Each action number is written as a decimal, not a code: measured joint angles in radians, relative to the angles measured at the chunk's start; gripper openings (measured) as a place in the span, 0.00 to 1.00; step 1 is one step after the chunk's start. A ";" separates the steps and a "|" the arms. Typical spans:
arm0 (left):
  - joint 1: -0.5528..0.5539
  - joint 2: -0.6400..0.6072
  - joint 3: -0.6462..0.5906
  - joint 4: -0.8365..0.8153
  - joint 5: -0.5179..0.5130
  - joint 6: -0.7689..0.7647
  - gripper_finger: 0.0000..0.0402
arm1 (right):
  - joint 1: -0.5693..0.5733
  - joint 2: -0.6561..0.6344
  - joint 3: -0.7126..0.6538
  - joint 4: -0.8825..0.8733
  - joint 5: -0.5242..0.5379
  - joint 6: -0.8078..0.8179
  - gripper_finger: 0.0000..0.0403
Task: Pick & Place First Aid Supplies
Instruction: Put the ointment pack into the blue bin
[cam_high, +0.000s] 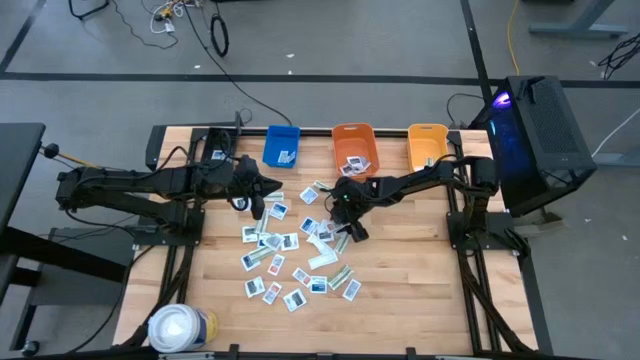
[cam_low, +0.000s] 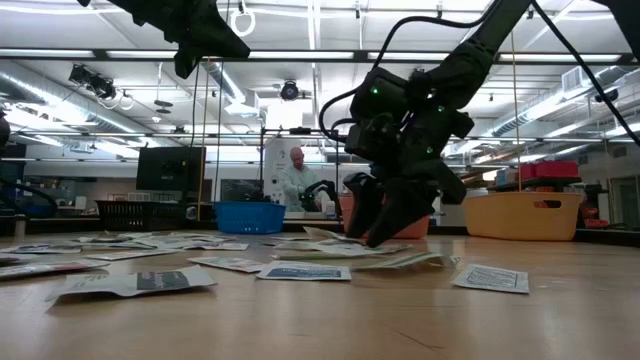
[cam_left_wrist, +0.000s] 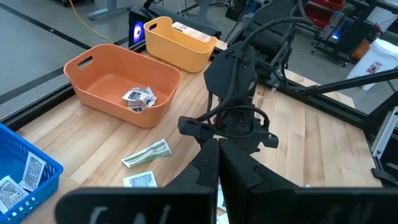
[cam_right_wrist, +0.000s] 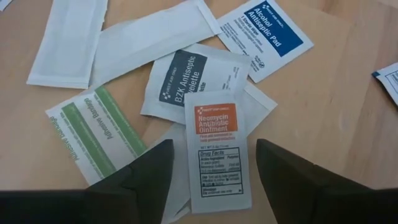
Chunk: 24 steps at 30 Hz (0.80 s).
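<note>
Black right pincer (cam_right_wrist: 211, 165) straddles ointment packet (cam_right_wrist: 217, 149).

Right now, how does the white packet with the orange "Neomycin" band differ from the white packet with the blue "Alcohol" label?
The Neomycin packet is taller, narrower, orange-banded and lies on other packets between the right gripper fingers. The Alcohol packet is squarer, blue-labelled, lying farther off. Both are flat and white.

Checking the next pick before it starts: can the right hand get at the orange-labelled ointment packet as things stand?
Probably yes. The right hand is open, its fingers straddling the ointment packet, which lies on top of the other packets with nothing over it.
</note>
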 joint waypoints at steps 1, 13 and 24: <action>0.000 0.000 0.000 0.000 0.000 0.000 0.03 | 0.000 0.000 0.000 -0.001 0.001 0.006 0.56; 0.000 0.000 0.000 0.000 0.000 0.002 0.03 | 0.000 0.002 -0.002 0.002 0.010 0.026 0.39; 0.000 0.000 0.000 0.000 0.000 0.002 0.03 | 0.000 0.003 -0.002 0.006 0.013 0.026 0.31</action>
